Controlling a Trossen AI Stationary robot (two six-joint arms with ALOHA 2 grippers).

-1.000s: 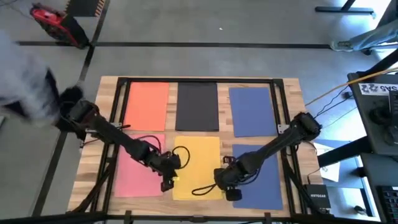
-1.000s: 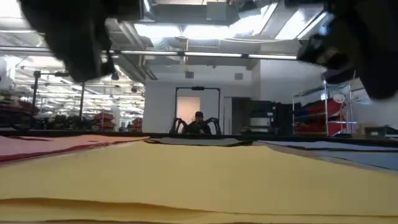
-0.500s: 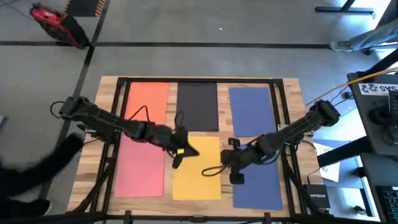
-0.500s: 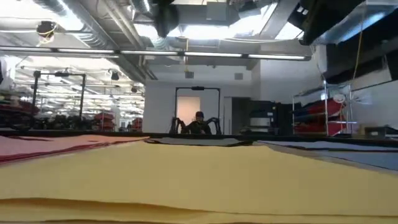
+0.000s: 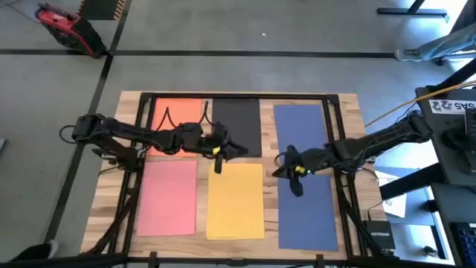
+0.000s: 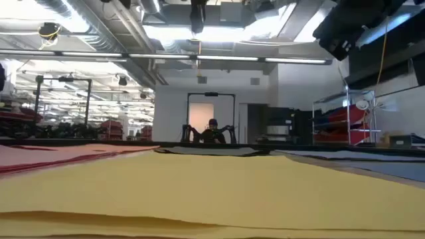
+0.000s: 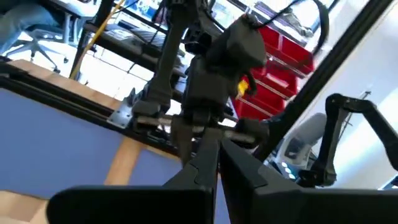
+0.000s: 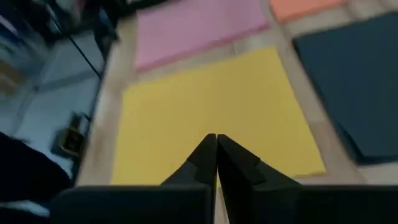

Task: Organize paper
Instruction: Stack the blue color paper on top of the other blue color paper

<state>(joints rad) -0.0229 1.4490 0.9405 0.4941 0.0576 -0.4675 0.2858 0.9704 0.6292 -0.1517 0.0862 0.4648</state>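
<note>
Reaching in from opposite sides of the counter point(image 5: 346, 108), both arms are hanging above the sheets with nothing in their grasp.

Left pincer point(image 5: 236, 150): it is hovering over the near edge of the black paper point(image 5: 236, 123), just above the gap separating that sheet from the yellow paper point(image 5: 235, 201). In the left wrist view its two fingers point(image 7: 205, 171) are pressing together with no visible gap, and they are holding nothing.

Right pincer point(image 5: 280, 164): it is hovering at the inner edge of the near blue paper point(image 5: 306, 212), beside the yellow sheet. In the right wrist view its fingers point(image 8: 208, 158) are likewise meeting tip to tip, empty, and pointing out over the yellow sheet. Whether either pincer is touching a sheet cannot be told; in the low view the yellow sheet is lying undisturbed, with arm parts showing only along the upper edge.

Paper layout, high view: six sheets are lying flat in two rows of three.
- Far row: orange paper point(image 5: 177, 117), black, blue paper point(image 5: 301, 130).
- Near row: pink paper point(image 5: 168, 197), yellow, blue.

The sheets are lying apart from each other, with strips of bare wood showing between them.
</note>
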